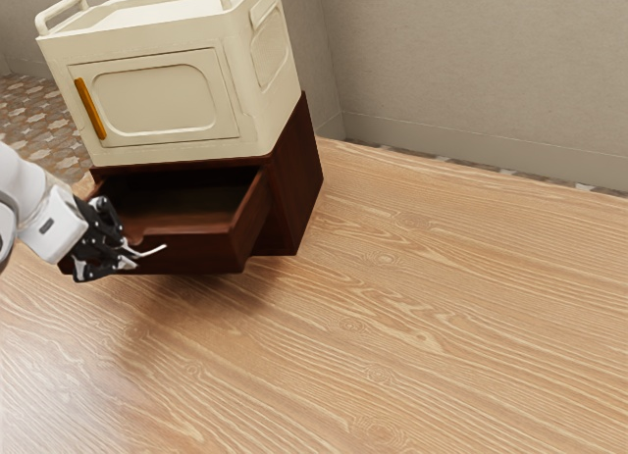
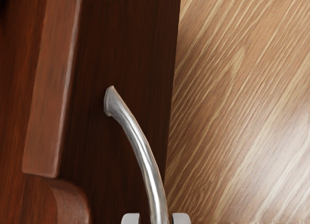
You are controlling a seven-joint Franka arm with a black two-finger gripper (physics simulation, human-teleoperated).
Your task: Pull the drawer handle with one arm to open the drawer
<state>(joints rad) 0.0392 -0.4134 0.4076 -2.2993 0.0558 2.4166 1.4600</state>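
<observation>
The black gripper [image 1: 128, 257] is at the front of the dark brown drawer [image 1: 196, 252], shut on its curved silver handle [image 1: 151, 250]. The drawer stands pulled out of its cabinet, with its inside showing from above. In the wrist view, the handle [image 2: 144, 155] rises from between the tips of the gripper [image 2: 156, 218], its end meeting the dark drawer front [image 2: 121, 45]. The part of the handle held deepest between the fingers is hidden.
The dark cabinet [image 1: 296, 184] carries a cream box [image 1: 157, 101] with an orange door handle [image 1: 90, 109]. Wood-grained surface [image 1: 422, 307] spreads below the drawer and toward the exterior view's right. A wall [image 1: 471, 72] stands behind.
</observation>
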